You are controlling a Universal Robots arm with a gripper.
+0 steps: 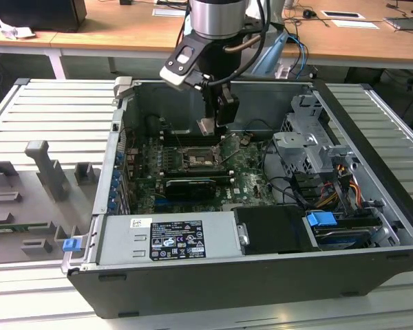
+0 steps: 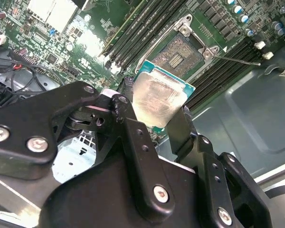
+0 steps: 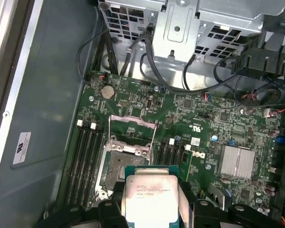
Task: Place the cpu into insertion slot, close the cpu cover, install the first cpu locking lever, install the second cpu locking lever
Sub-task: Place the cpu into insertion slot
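We hold the cpu (image 3: 149, 199) by opposite edges, gripper (image 2: 154, 122) clamped on it, leaving its underside free above the socket (image 3: 123, 166) near the wall-side edge of the motherboard (image 3: 204, 123); the cpu cover (image 3: 133, 127) stands raised.

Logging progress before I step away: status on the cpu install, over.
Status: gripper shut on cpu, held over motherboard. cpu not yet seated; insertion slot open, empty. Nothing seen between them.

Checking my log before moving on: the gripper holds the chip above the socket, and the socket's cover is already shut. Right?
Not quite. The gripper does hold the chip above the socket, but the cover is swung open, not shut; the first wrist view shows the socket's contacts bare.
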